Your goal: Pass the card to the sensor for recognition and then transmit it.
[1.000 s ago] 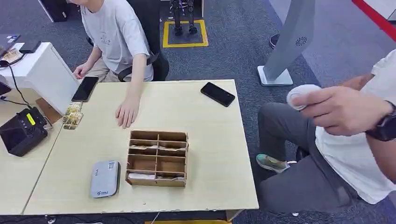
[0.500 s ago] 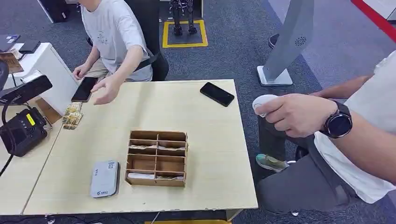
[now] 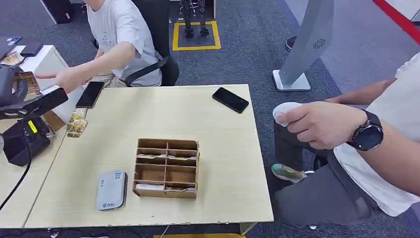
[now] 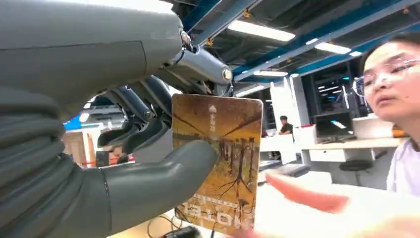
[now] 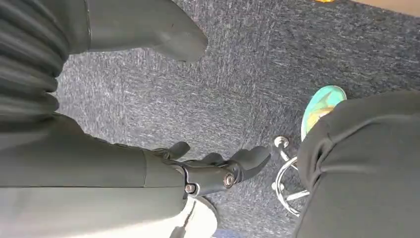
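1. Head view: the left hand (image 3: 12, 87) is raised off the table's left edge, above the black reader (image 3: 22, 141) that sits on the side desk. The card (image 3: 28, 82) shows as a brown sliver in its grip. A seated person's hand (image 3: 67, 78) reaches toward it from the far-left corner. My read: the scan step looks done or nearly so, and the handover is what is in hand. No release yet.

2. Also in this view, the grey sensor pad (image 3: 111, 190) lies by the near-left edge, beside the wooden organiser (image 3: 167, 168). A phone (image 3: 231, 100) rests near the far-right corner. A second person at the right holds a white puck (image 3: 286, 112).

3. Left wrist view: the hand (image 4: 124, 148) is clamped on the card (image 4: 218, 163), thumb across its printed face and dark fingers behind. The card's long axis runs along the thumb-to-finger pinch line, crosswise to the thumb. Its free long edge points out toward the person, whose blurred fingers (image 4: 302, 191) are just beside it. I cannot tell whether they touch it.

4. Right wrist view: the right hand (image 5: 213, 171) hangs over the carpet, fingers loosely apart, holding nothing.
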Robot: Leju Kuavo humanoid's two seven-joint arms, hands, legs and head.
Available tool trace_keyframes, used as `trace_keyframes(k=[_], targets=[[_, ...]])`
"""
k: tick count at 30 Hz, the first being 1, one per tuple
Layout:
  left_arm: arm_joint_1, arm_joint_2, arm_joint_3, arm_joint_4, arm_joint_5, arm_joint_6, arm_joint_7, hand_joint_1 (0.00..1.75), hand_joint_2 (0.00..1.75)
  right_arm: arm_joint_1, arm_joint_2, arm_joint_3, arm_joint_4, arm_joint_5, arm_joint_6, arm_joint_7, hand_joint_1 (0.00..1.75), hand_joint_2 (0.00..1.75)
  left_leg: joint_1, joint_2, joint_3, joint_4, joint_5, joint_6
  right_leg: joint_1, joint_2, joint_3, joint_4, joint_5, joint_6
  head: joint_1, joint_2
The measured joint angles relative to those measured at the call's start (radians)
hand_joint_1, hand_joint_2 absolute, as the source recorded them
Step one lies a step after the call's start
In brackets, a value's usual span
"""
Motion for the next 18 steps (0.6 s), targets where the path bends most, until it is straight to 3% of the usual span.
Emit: trace_keyframes(k=[18], targets=[[0.004,-0.018,-0.001,0.056,0.009,0.000,-0.001,1.75,1.75,0.014,-0.016,0.051,0.000,-0.034,-0.007,0.013,0.00,1.75,0.000,0.000,-0.001,0.000,0.000,0.000,0.000,0.000,0.000,0.000,0.000,0.000,0.000,0.000]])
